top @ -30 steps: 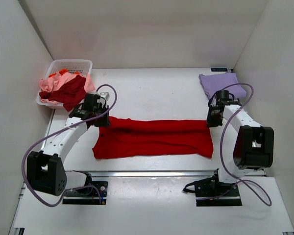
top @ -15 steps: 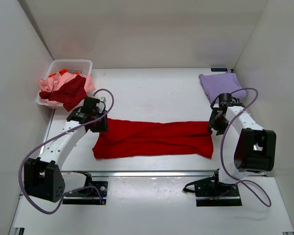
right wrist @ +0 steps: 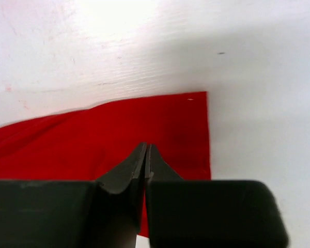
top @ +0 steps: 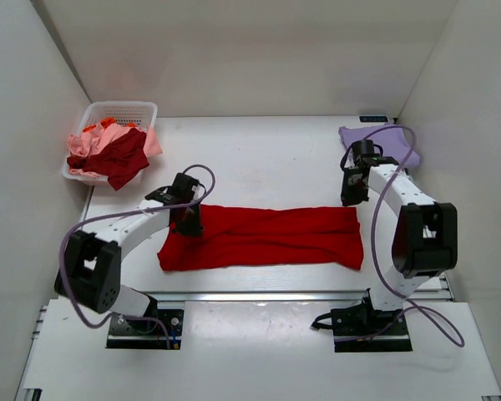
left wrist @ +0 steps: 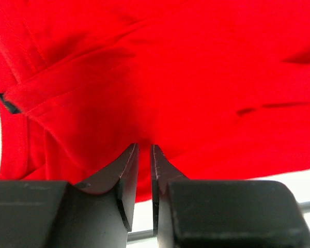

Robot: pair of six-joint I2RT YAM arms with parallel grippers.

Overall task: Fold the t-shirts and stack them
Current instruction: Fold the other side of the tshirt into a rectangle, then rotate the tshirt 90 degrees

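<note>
- Spanning the table (top: 259, 159) from left to right, the red shirt (top: 267, 238) lies as a long folded band. Its long axis runs between your two arms.
- Note the folded lavender shirt (top: 376, 138) at the far right corner, nearer the right arm; this is probably the stack site.
- The left gripper (top: 189, 224) sits over the band's left end, and the right gripper (top: 348, 199) over its far right corner.
- Both finger pairs are nearly together, with no cloth seen between them. Part them before gripping.
</note>
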